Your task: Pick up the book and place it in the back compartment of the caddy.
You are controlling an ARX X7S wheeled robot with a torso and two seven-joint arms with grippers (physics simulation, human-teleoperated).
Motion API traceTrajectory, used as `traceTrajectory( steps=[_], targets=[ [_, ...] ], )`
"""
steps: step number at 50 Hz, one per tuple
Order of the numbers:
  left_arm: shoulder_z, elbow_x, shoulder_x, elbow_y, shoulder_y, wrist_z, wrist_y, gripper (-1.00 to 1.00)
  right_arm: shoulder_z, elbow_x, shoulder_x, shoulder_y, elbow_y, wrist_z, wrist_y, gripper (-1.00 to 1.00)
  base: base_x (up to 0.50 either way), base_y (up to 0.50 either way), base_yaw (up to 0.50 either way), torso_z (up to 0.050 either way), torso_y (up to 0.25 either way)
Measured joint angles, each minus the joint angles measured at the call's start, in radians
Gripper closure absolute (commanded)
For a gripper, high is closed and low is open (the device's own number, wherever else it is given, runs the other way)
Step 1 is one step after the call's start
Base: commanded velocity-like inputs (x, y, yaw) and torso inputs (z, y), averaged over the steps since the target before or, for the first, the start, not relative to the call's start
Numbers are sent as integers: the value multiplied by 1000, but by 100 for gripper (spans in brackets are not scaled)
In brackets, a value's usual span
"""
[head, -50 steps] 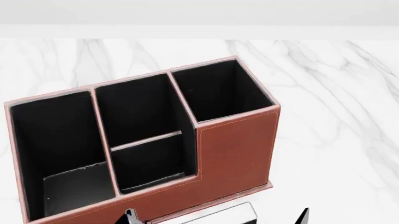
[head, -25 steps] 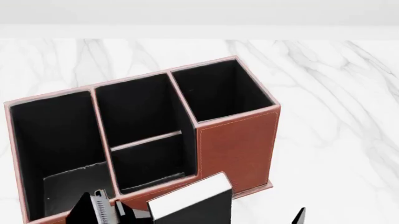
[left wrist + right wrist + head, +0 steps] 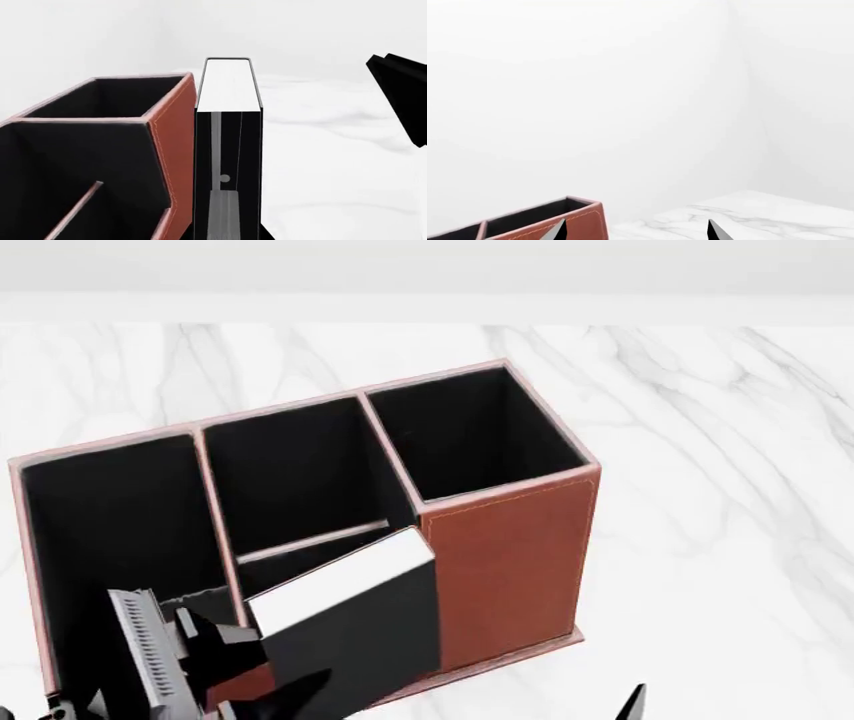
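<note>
The reddish-brown caddy (image 3: pixel 514 560) stands mid-table with its black-lined pockets open upward. My left gripper (image 3: pixel 287 685) is shut on the black book (image 3: pixel 360 625) and holds it tilted above the caddy's low front wall. The book's white page edges face up, and it covers most of the small front compartment (image 3: pixel 274 575) below the thin pale divider. In the left wrist view the book (image 3: pixel 227 150) stands between the jaws of my left gripper (image 3: pixel 225 235), right beside the caddy wall (image 3: pixel 170 130). My right gripper (image 3: pixel 637 231) is open and empty, apart from the caddy (image 3: pixel 577 220).
The white marble table (image 3: pixel 721 490) stretches to the right of and behind the caddy. The tall square pocket (image 3: pixel 467 435) and the long narrow pocket (image 3: pixel 114 540) are empty. One right fingertip (image 3: pixel 638 702) shows at the head view's lower edge.
My left gripper has lifted the book from the lower edge of the head view up and leftward, over the caddy's low front wall. The right gripper has barely moved.
</note>
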Motion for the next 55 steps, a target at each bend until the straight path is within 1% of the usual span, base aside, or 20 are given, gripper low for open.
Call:
traceTrajectory(
  steps=[12,20,24,39,55],
  targets=[
    [-1,-18,-36,52,-65,-47,-94,100,-3,-2,1,-1,-2,1,-1,-100,0,0,0,0,1],
    [8,-22,-37,60,-108,-68,-166,100,-5,-4,1,-1,-1,1,-2,-100,0,0,0,0,1],
    [14,-23,-24,46,-126,-70,-199,100,-6,-5,1,-1,-1,2,-3,-100,0,0,0,0,0],
    [23,-27,18,-10,-164,-44,-256,100,-12,-7,2,4,2,0,4,-100,0,0,0,0,1],
    [7,-40,43,-48,-177,38,-237,100,-12,-23,-1,13,4,15,35,-100,0,0,0,1,1]
  ],
)
